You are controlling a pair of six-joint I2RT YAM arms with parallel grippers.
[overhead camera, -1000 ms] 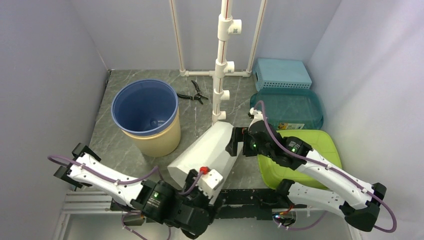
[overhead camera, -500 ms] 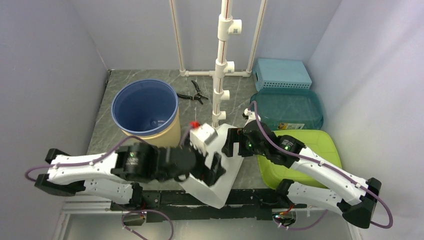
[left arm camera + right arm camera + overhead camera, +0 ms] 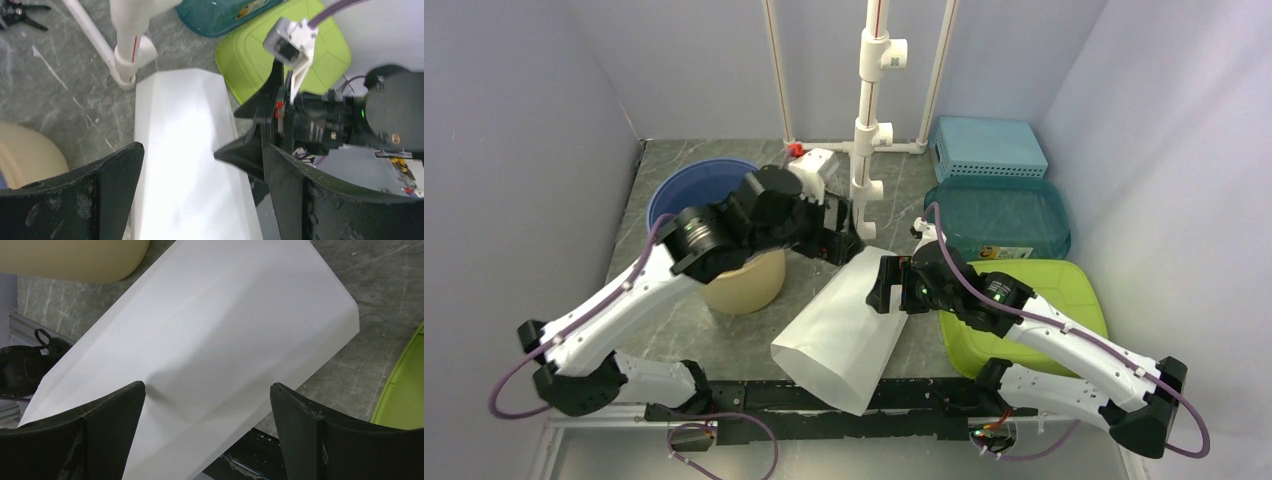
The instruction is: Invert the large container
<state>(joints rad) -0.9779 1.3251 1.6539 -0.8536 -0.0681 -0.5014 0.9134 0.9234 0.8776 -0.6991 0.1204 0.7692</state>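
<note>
Nearest, the white bin (image 3: 839,335) lies on its side on the grey table (image 3: 724,335), its wide end reaching over the black rail (image 3: 924,392) at the near edge and its narrow end pointing away towards the pipe stand (image 3: 869,120). The right gripper (image 3: 884,285) sits at the bin's far right edge with its jaws spread wide. The tips are at the wall, but whether they press on it I cannot tell, and nothing is clamped between them. Just right of the bin lies a green lid (image 3: 1064,290). Beyond the bin's narrow end the left gripper (image 3: 842,235) hangs raised above the table, jaws wide apart and empty – its camera looks down on the bin and the other gripper. To the left stands a blue bucket (image 3: 694,195) nested in a cream one (image 3: 744,285), partly hidden by the left arm. Farther back on the right sit a teal tray (image 3: 1014,210) and, behind it, a pale blue basket (image 3: 987,147) – pliers (image 3: 20,9) lie near the pipe stand.
</note>
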